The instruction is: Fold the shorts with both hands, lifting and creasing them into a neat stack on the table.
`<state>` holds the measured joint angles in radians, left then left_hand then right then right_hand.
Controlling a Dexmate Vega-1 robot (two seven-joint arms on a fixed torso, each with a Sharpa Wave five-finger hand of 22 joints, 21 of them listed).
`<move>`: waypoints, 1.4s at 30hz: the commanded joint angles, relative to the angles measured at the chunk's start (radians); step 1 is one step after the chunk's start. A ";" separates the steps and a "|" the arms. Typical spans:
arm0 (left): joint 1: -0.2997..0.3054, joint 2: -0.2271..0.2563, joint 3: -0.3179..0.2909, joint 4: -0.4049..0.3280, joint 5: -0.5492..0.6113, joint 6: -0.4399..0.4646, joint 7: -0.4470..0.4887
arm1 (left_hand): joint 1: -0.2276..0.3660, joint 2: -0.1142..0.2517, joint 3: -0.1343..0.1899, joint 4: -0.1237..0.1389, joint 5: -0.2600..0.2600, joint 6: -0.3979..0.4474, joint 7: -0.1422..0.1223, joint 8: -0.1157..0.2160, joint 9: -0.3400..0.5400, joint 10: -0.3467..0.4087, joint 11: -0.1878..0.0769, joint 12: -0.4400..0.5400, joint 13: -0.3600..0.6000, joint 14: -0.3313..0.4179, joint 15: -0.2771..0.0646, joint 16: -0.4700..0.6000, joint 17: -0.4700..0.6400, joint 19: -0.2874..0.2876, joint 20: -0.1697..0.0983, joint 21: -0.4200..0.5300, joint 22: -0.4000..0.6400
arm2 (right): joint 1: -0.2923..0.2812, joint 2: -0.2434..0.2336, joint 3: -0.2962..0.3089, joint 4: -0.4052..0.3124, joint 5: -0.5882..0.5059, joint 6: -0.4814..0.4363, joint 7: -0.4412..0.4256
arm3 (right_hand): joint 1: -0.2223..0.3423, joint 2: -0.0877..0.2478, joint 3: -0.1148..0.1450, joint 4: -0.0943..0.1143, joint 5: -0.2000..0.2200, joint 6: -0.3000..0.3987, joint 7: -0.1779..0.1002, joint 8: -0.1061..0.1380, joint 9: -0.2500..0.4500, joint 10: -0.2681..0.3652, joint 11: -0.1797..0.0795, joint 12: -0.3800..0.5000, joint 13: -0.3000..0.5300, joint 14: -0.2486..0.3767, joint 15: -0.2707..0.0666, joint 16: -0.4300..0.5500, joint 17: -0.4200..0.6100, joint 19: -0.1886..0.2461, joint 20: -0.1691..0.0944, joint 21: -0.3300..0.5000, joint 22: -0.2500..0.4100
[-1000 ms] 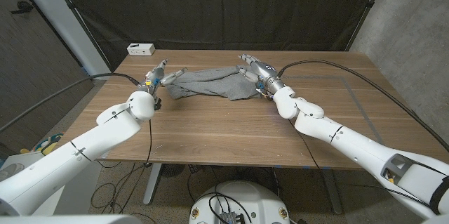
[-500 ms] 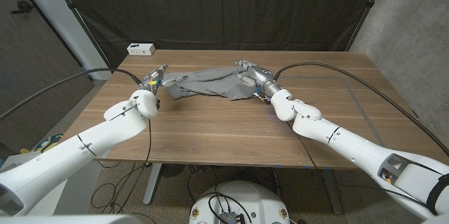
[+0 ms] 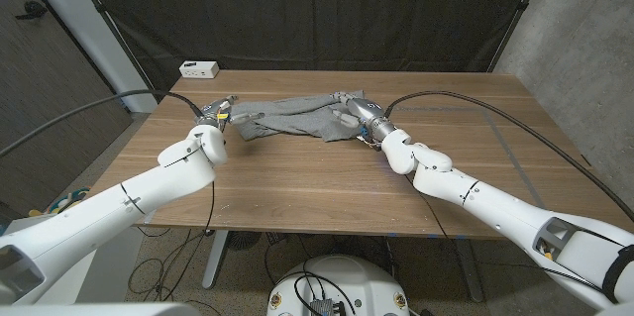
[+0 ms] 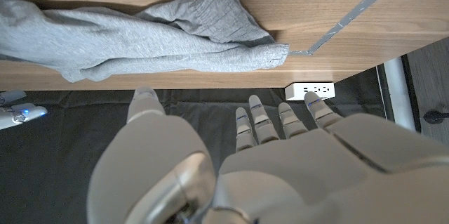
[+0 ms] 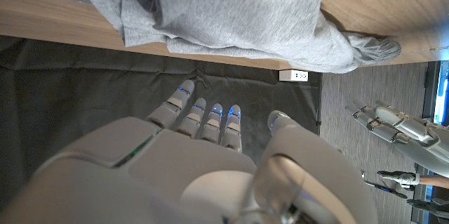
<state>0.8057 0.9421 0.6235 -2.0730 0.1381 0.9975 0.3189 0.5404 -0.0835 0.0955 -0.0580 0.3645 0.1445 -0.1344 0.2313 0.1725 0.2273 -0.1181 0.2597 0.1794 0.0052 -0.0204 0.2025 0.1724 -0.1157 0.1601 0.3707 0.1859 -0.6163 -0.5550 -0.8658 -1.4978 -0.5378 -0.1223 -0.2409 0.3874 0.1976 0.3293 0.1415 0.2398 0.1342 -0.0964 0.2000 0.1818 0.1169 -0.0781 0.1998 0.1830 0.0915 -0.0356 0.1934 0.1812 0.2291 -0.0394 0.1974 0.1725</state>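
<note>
Both open, empty hands have closed in on the crumpled shorts (image 3: 297, 116): left hand (image 3: 217, 113), right hand (image 3: 354, 110); grasping looks imminent.

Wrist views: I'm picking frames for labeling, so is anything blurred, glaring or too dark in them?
Left wrist view: the grey shorts and wood are sharp and evenly lit; the close left robot hand looks soft. Right wrist view: shorts folds are crisp, the right robot hand is dim against the black curtain, small blue lights glow at its fingertips. No glare in either.
</note>
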 commanded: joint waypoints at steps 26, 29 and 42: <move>-0.264 -0.057 0.356 0.120 0.264 0.235 -0.133 | 0.184 -0.030 -0.080 -0.063 0.108 0.419 0.063 0.035 0.008 0.319 0.004 0.041 0.015 0.238 -0.057 0.020 0.006 0.117 0.012 -0.002 0.013 | -0.018 0.001 -0.027 0.016 0.010 -0.023 0.055 | 0.021 -0.009 0.050 -0.006 -0.006 0.053 0.005 0.007 0.002 0.052 0.003 0.009 0.004 0.040 -0.067 0.008 -0.002 0.004 -0.001 0.000 0.001; -0.290 -0.067 0.390 0.137 0.282 0.254 -0.149 | 0.188 -0.031 -0.085 -0.063 0.111 0.441 0.067 0.038 0.008 0.331 -0.002 0.041 0.015 0.243 -0.060 0.019 0.006 0.118 0.014 -0.003 0.013 | -0.024 0.001 -0.026 0.014 0.011 -0.028 0.051 | 0.020 -0.010 0.052 -0.005 -0.007 0.058 0.003 0.008 0.002 0.052 0.003 0.008 0.004 0.041 -0.067 0.007 -0.002 0.003 -0.002 0.000 0.001; -0.426 -0.099 0.583 0.203 0.372 0.353 -0.239 | 0.212 -0.029 -0.099 -0.067 0.120 0.503 0.068 0.041 0.008 0.394 -0.017 0.048 0.016 0.265 -0.069 0.020 0.006 0.132 0.012 -0.003 0.014 | -0.033 -0.005 -0.020 0.004 0.034 -0.027 0.065 | 0.015 -0.012 0.059 -0.003 -0.012 0.073 0.003 0.009 0.002 0.064 0.003 0.008 0.004 0.050 -0.068 0.008 -0.001 0.002 -0.002 -0.001 0.001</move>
<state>0.4951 0.8708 1.0440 -1.9259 0.4325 1.2663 0.1500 0.7417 -0.1143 -0.0002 -0.1219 0.4788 0.6339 -0.0650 0.2630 0.1795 0.6076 -0.1356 0.3001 0.1935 0.2621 -0.0391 0.2158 0.1747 0.0092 0.1661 0.3707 0.1979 -0.6419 -0.5562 -0.8886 -1.4863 -0.5177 -0.1465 -0.1870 0.4007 0.1923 0.3770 0.1406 0.2322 0.1931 -0.0947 0.2037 0.1820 0.1691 -0.0758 0.2036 0.1839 0.1341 -0.0358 0.1934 0.1769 0.2289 -0.0393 0.1974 0.1725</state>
